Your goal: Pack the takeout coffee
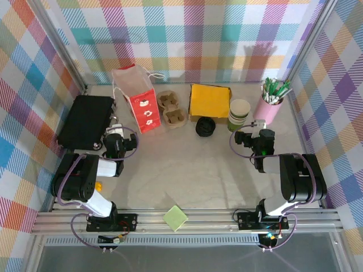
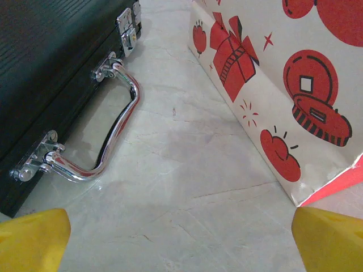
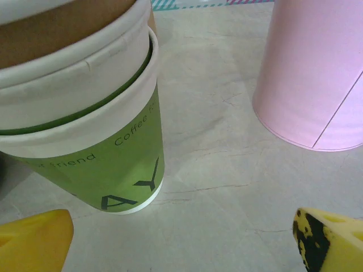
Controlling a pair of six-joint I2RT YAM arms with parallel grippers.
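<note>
A stack of round black cup lids lies mid-table. The tall red paper bag [image 1: 142, 102] stands upright at the back left, and its printed side [image 2: 272, 85] fills the right of the left wrist view. My left gripper [image 1: 115, 131] is open and low over the table between the bag and a black case, with nothing between its yellow fingertips [image 2: 34, 238]. My right gripper [image 1: 256, 126] is also open and empty, its fingertips [image 3: 34, 241] just in front of the stacked cups.
A black case [image 1: 85, 120] with a chrome handle [image 2: 119, 124] lies far left. A stack of lidless green cups [image 3: 91, 113] and a pink cup of pens [image 1: 271, 105] stand at the right. A cardboard cup carrier [image 1: 172, 107] and a yellow box [image 1: 209, 100] sit at the back.
</note>
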